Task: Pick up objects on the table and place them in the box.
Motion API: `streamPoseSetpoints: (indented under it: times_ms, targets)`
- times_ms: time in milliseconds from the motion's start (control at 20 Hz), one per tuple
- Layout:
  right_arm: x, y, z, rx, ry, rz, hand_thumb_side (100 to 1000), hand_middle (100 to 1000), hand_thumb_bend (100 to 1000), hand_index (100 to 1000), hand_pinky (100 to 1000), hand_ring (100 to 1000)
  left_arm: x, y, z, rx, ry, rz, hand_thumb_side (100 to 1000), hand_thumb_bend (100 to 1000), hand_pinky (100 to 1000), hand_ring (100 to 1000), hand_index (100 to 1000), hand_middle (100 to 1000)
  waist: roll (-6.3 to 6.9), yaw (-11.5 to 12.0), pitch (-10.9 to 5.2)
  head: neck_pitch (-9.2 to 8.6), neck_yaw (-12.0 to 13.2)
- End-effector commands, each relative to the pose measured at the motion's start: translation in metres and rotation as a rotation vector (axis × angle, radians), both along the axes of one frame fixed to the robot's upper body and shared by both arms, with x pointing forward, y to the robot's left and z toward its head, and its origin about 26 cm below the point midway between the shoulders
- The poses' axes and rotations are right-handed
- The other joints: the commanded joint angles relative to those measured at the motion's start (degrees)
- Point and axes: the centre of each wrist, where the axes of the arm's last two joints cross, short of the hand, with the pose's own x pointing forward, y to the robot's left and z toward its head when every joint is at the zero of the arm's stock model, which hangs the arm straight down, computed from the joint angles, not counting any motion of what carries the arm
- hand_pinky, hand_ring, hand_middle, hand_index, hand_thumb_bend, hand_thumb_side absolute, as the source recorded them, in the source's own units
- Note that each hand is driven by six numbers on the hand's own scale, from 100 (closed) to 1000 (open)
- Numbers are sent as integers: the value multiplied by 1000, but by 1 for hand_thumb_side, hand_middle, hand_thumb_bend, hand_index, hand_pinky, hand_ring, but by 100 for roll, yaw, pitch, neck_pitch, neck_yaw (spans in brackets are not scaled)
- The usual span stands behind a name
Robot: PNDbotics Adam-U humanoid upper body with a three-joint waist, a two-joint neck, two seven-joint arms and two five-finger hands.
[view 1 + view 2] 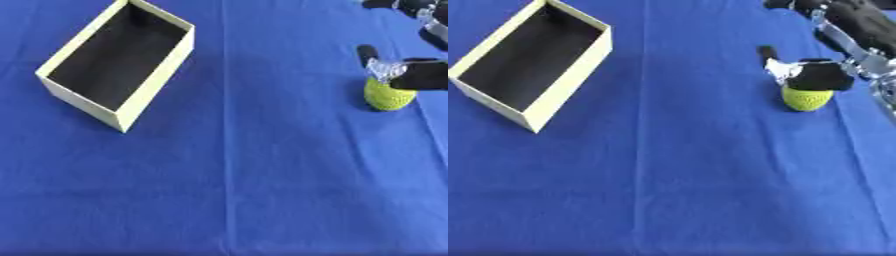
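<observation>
Near half of the frame is bare blue cloth on the worktop (262,200), with a crease running top to bottom near the middle. Mid right: a small yellow-green ball (805,98) sits on the cloth, textured surface, maybe knitted or dimpled, can't say which. Right hand (820,75) comes in from the upper right and hovers above the ball, black fingers hiding its upper part and one finger or thumb poking out to the left of it; the hand is open, not gripping the ball. Ball looks not yet lifted, its base appears to rest on the cloth. Upper left: cream box (144,102), open top, dark inside, nothing visible in it, set at an angle, well apart from the ball. Left hand not in either view. Handling guess: ball is likely light, rough texture should help it not slip, probably soft or slightly squashy, not fragile. Round shape means it can roll or pop out if pinched too high; better hold is fingers and thumb on opposite sides around the widest part. Carry is leftward and up-frame across the crease to the box; the drop should tolerate some error since the opening is wide.
</observation>
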Motion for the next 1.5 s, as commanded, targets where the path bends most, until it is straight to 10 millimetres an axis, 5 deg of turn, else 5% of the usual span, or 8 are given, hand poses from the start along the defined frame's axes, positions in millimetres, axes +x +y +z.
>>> streamPoseSetpoints:
  times_ms: [50, 250, 350, 1500]
  targets:
    - [-4, -1, 12, -73, 37, 15, 389, 809, 287, 900, 858, 897, -4, 2, 10, 33, -33, 2, 236, 439, 782, 595, 633, 618, 25, -8, -93, -7, -4]
    - [-5, -4, 13, -72, 132, 15, 139, 812, 401, 909, 873, 910, -4, 2, 10, 34, -32, 2, 235, 440, 782, 595, 633, 618, 22, -13, -100, -28, 12]
    - [-6, -6, 14, -81, 185, 4, 100, 812, 438, 905, 876, 909, -4, 2, 10, 35, -30, 3, 235, 440, 782, 595, 633, 619, 18, -18, -101, -36, 23]
    - [-6, -37, 12, 37, 347, -357, 100, 844, 500, 951, 884, 918, -4, 2, 11, 41, -28, 5, 236, 436, 781, 594, 632, 618, -43, 28, -107, -56, 134]
